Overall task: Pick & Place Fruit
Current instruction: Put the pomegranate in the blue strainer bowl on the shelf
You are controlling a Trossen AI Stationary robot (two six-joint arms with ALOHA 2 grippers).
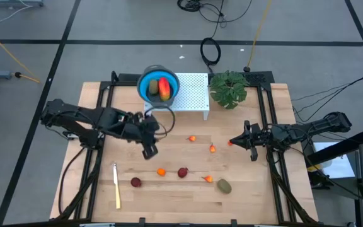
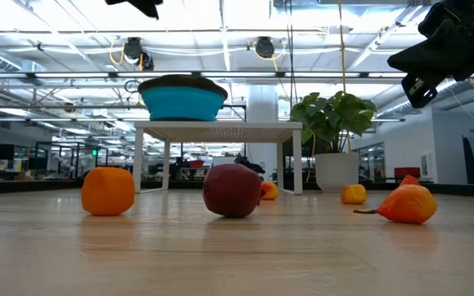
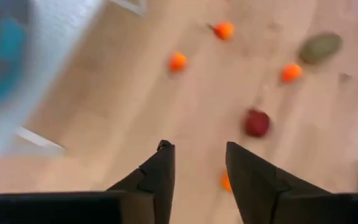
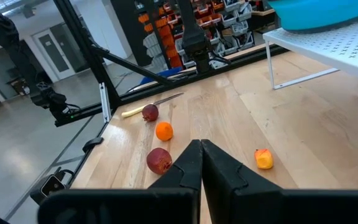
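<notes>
A blue bowl [image 1: 151,84] stands on the white perforated stand [image 1: 191,94] at the far middle. It holds the oblong red-orange-yellow fruit [image 1: 164,87] and an olive piece. Loose on the table lie dark red balls [image 1: 183,172] [image 1: 135,182], small orange pieces [image 1: 161,171] [image 1: 208,179] [image 1: 212,149] and an olive-brown oval [image 1: 224,186]. My left gripper [image 1: 150,150] [image 3: 194,147] hangs above the bare wood, near-left of the stand. It is open, with nothing between its fingers. My right gripper [image 1: 233,142] [image 4: 197,144] waits shut at the right, pointing level toward the table's left.
A cream-yellow knife [image 1: 116,185] lies near the front left. A potted leafy plant [image 1: 229,88] stands right of the stand. The dark arm frames run along both sides of the table. Bare wood lies between the stand and the row of fruit.
</notes>
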